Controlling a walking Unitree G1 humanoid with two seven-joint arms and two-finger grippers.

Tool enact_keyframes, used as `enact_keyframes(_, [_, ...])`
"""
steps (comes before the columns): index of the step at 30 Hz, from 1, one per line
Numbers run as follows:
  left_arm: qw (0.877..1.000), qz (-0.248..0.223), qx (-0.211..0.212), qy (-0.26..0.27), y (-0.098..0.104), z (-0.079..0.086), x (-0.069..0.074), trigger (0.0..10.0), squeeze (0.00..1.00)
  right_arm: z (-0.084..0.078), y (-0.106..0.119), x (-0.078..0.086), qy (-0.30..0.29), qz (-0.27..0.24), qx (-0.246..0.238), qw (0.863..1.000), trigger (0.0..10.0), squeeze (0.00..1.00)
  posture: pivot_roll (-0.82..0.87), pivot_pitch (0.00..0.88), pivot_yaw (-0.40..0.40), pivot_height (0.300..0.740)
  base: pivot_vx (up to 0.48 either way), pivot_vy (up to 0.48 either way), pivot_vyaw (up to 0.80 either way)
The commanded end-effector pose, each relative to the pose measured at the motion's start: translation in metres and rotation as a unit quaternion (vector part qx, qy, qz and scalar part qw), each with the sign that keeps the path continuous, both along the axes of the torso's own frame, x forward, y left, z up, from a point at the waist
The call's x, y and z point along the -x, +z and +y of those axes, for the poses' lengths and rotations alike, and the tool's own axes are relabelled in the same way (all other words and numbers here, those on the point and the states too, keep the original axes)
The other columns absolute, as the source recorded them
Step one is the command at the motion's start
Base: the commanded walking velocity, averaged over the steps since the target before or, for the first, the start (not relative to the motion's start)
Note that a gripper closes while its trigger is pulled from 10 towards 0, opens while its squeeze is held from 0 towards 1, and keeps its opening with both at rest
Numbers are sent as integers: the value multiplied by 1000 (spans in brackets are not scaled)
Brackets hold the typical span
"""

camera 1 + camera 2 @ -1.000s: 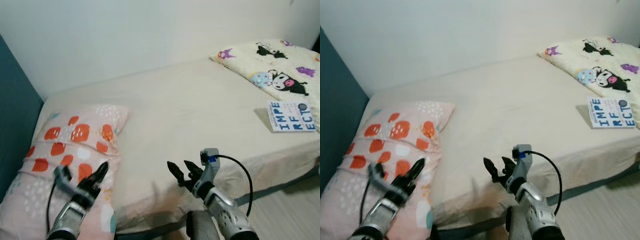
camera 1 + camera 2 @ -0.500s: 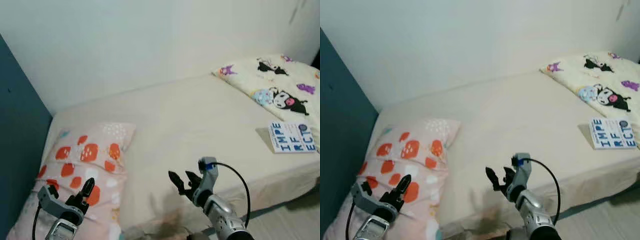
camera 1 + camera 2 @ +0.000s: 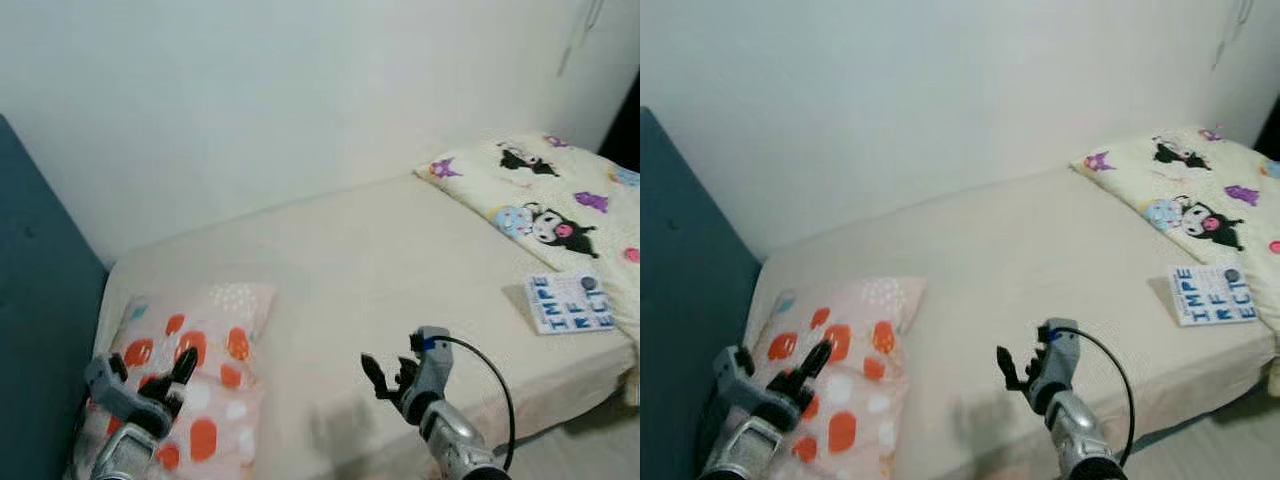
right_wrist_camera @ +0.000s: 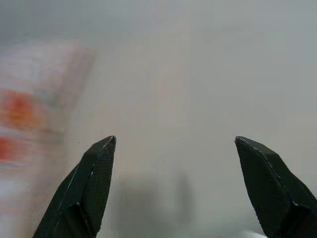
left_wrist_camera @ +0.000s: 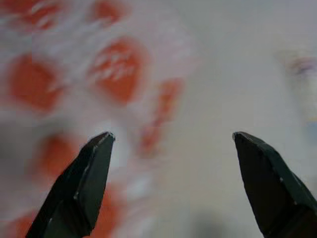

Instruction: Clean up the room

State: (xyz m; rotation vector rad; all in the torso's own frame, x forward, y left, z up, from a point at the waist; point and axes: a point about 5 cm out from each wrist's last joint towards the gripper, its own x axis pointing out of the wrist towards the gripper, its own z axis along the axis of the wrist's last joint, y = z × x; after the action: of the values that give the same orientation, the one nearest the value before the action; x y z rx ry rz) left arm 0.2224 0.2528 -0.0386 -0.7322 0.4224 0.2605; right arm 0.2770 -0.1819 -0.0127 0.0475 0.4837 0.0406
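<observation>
Over the bed [image 3: 400,270], both our grippers hang with nothing held.
Since a second ago our view has risen, showing more wall above the bed; our left gripper [image 3: 150,385] stays spread over the spotted pillow [image 3: 195,375], our right gripper [image 3: 388,375] spread above the sheet, the book [image 3: 568,302] far right.

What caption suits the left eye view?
Both open grippers, left and right, hover over a bed bearing pillow and book.

Both arms showing silver metal w/ grey wrist blocks. Right gripper [image 3: 385,376] wearing black tapered fingers, a blue mark & a looping black cable; left gripper [image 3: 150,378] showing black fingers too.
</observation>
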Motion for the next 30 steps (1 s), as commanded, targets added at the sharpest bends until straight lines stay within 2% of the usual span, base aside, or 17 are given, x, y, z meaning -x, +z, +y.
enact_keyframes(1, [997, 67, -18, 18, -16, 6, 25, 10000, 0, -5, -13, 14, -12, 25, 35, 999, 10000, 0, -73, 0, 25, 725, 0, 0, 0])
enact_keyframes(2, [995, 94, -20, 21, -23, 6, 37, 10000, 0, -5, -18, 22, -3, 38, -28, 999, 10000, 0, -70, 0, 22, 725, 0, 0, 0])
enact_keyframes(3, [995, 94, -20, 21, -23, 6, 37, 10000, 0, -5, -18, 22, -3, 38, -28, 999, 10000, 0, -70, 0, 22, 725, 0, 0, 0])
enact_keyframes(4, [993, 117, -22, 21, -29, 5, 47, 10000, 0, -3, -22, 27, 4, 41, -79, 996, 10000, 0, -70, 0, 22, 725, 0, 0, 0])
enact_keyframes(5, [993, 117, -22, 21, -29, 5, 47, 10000, 0, -3, -22, 27, 4, 41, -79, 996, 10000, 0, -70, 0, 22, 725, 0, 0, 0])
enact_keyframes(6, [987, 159, -20, 19, -40, -1, 67, 10000, 0, -5, -33, 42, -1, 75, -128, 989, 10000, 0, -68, 0, 20, 725, 0, 0, 725])
enact_keyframes(10, [985, 171, -20, 18, -43, -3, 72, 10000, 0, -7, -37, 47, -4, 88, -123, 988, 10000, 0, -68, 0, 20, 725, 0, 0, 725])
enact_keyframes(13, [976, 213, -28, 26, -49, -9, 79, 10000, 0, -11, -52, 70, -12, 140, -91, 986, 10000, 0, -49, 0, 0, 725, 0, 0, 667])
enact_keyframes(17, [972, 234, -30, 17, -51, -12, 80, 10000, 0, -12, -60, 82, -8, 167, -70, 983, 10000, 0, -48, 0, -7, 725, -240, 0, 656])
enact_keyframes(20, [971, 236, -34, 16, -51, -12, 79, 10000, 0, -12, -61, 84, -7, 171, -69, 983, 10000, 0, -51, 0, -8, 725, -480, 0, 650])
enact_keyframes(23, [971, 234, -44, 20, -50, -11, 76, 10000, 0, -13, -64, 89, -7, 181, -76, 981, 10000, 0, -57, 0, -4, 725, 0, 0, 637])
enact_keyframes(30, [976, 211, -51, -10, -47, -17, 67, 10000, 0, -12, -69, 99, -11, 196, -75, 978, 10000, 0, -58, 0, 5, 725, 0, 0, 618])
